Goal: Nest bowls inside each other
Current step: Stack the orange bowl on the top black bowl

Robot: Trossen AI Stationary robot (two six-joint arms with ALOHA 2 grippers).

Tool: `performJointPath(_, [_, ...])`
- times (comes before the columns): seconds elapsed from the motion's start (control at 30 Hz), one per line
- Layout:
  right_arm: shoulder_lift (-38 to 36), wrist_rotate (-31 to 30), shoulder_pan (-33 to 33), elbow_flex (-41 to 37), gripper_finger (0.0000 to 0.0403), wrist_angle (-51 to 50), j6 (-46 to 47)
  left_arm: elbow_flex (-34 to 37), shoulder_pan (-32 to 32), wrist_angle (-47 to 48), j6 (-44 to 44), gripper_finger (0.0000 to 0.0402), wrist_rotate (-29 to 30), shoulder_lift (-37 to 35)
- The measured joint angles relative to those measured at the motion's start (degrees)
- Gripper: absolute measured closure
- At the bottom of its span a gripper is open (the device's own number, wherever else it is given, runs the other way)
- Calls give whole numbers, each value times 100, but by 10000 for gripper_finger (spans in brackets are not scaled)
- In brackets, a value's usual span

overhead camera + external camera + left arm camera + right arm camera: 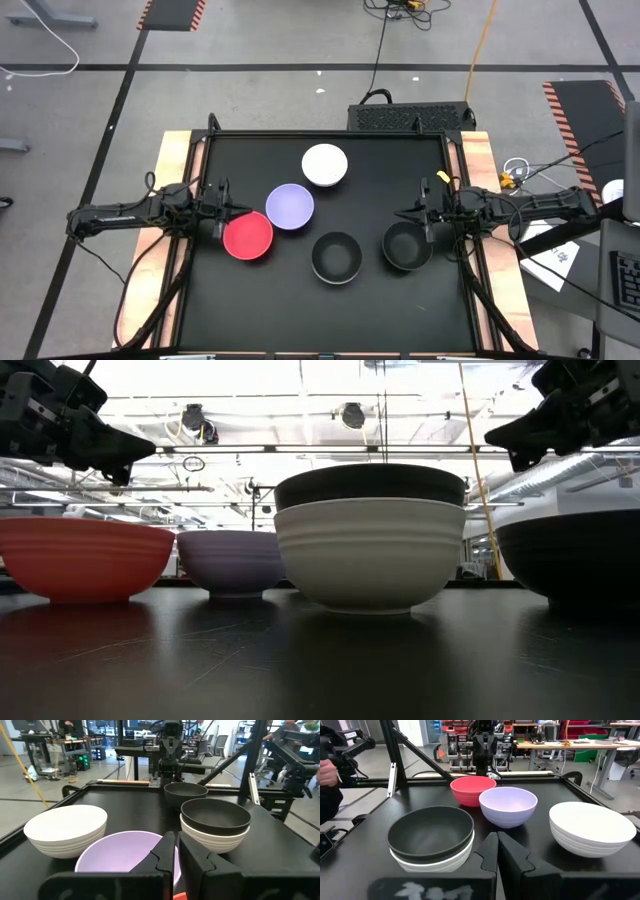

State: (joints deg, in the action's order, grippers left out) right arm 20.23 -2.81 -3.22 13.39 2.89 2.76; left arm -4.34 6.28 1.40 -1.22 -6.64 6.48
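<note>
Five bowl spots show on the black table. The white bowl [325,165] stands farthest back, the lavender bowl [290,206] and red bowl [248,237] toward the left. A black bowl sits nested in a second white bowl [337,257] [431,837] [215,822]. The other black bowl [407,246] [186,795] stands alone at the right. My left gripper [224,213] [176,852] hovers shut beside the red bowl's left rim. My right gripper [424,224] [497,851] hovers shut over the lone black bowl's right rim. In the low view both grippers [120,455] [505,445] hang well above the bowls.
The table [250,310] has a raised frame along its edges, with wooden boards on either side. Bare black surface lies along the near edge and the far left corner. A person's hand shows beyond the table in the right wrist view [327,770].
</note>
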Motion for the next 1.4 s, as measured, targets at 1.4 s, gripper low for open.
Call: performJointPath(1.4, [2, 7, 0, -708, 403, 789, -130, -1130, 4, 1472, -766, 284, 1867, 783])
